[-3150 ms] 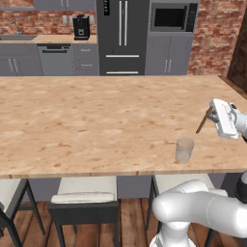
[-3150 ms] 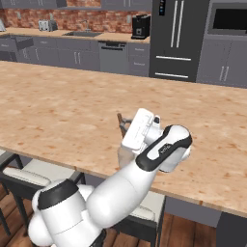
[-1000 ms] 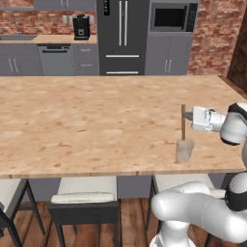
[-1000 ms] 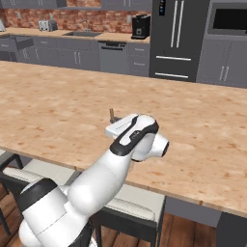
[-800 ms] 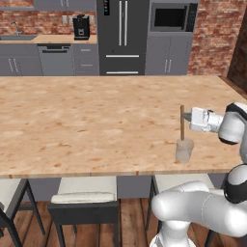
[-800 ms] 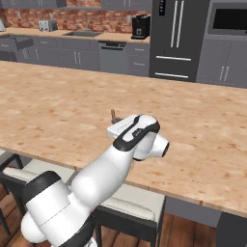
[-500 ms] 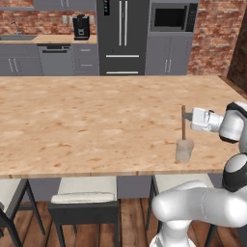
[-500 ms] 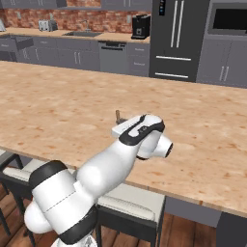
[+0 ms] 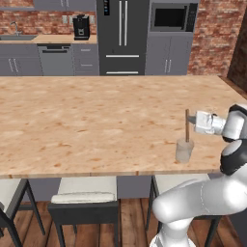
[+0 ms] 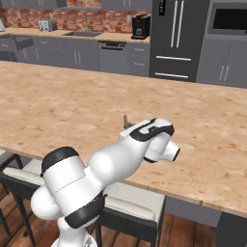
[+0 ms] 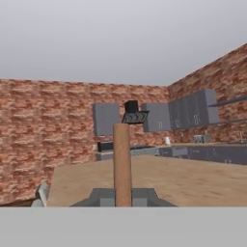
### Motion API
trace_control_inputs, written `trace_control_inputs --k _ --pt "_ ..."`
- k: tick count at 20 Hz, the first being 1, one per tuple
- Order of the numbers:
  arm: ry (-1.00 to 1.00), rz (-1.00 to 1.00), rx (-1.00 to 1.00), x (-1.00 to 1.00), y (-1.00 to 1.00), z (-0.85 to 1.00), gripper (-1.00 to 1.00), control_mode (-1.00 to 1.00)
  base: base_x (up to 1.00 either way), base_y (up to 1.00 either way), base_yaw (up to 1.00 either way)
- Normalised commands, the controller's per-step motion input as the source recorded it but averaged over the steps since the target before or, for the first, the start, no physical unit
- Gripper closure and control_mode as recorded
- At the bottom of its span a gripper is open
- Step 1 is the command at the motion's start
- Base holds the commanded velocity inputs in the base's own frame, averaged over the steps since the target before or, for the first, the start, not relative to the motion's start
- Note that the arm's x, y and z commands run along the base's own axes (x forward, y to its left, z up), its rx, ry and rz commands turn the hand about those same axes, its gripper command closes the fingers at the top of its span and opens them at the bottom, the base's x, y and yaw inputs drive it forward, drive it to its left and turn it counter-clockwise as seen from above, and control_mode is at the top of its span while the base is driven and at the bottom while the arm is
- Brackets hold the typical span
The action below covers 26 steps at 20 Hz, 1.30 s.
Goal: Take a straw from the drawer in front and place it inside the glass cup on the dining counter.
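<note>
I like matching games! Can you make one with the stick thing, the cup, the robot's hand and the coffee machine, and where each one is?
Things:
1. straw
2. glass cup
3. gripper
4. coffee machine

Places or states:
A. on the far worktop by the brick wall
B. shut on the straw
C. upright, its lower end in the cup
D. standing on the dining counter near its front edge

Pairs: 1-C, 2-D, 3-B, 4-A
</note>
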Motion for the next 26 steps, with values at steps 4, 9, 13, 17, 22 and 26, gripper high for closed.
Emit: trace_control_inputs --k 4,9,13,17,22,26 --pt "0.00 0.00 0.00 0.10 -0.14 -0.24 1.00 -1.00 0.00 0.00 0.00" --pt "0.00 0.00 0.00 0.17 0.00 -0.15 1.00 -1.00 0.00 0.00 0.00" --pt "0.00 0.00 0.00 0.14 0.00 -0.20 1.00 -1.00 0.00 0.00 0.00" --pt "0.00 0.00 0.00 0.17 -0.04 -0.22 1.00 -1.00 0.00 0.00 0.00" --pt "0.00 0.00 0.00 -0.04 -0.04 -0.20 1.00 -1.00 0.00 0.00 0.00" --pt "0.00 0.00 0.00 -0.42 -0.18 -0.05 1.00 -1.00 0.00 0.00 0.00"
